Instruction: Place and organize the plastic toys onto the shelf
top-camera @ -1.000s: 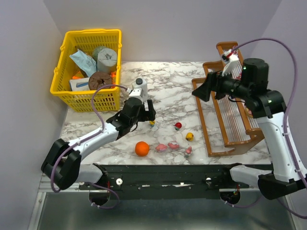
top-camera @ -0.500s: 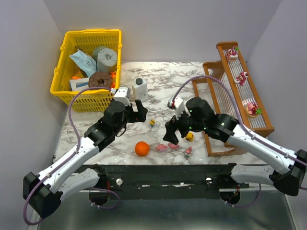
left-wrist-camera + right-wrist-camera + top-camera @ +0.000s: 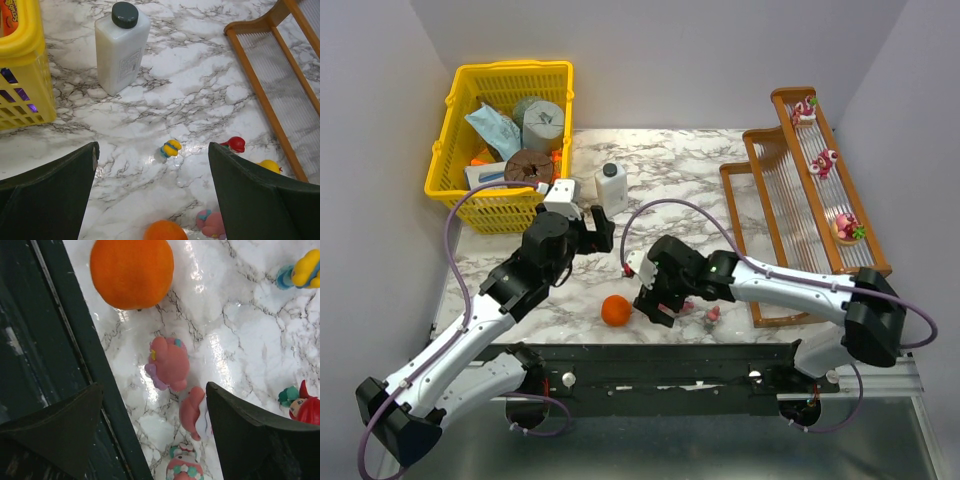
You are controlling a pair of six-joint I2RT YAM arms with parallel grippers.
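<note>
My right pincer (image 3: 154,390) is wide apart and holds nothing. It hangs right over a pink toy (image 3: 167,362) on the table. I cannot tell if it is low enough to grab it. Just past that one lies a pink and white toy (image 3: 192,412). One more pink toy (image 3: 182,467) is cut off at the bottom of the right wrist view. The orange ball (image 3: 132,270) sits close by, and I must not take it. My left pincer (image 3: 152,147) is wide apart too and has nothing in it. It hangs higher, over a little yellow and blue toy (image 3: 171,147). A red toy (image 3: 235,144) and a yellow toy (image 3: 270,165) lie near the shelf (image 3: 735,225). My own finger half hides the yellow one. The white bottle (image 3: 121,47) and the yellow basket (image 3: 25,90) stand off to the side. On the top step of the shelf I count three toys (image 3: 823,160) in a row. I see none on the two lower steps. So I think the job is about a third done, with some six toys left on the table. From above, my right arm covers most of them, so my count could be off.
</note>
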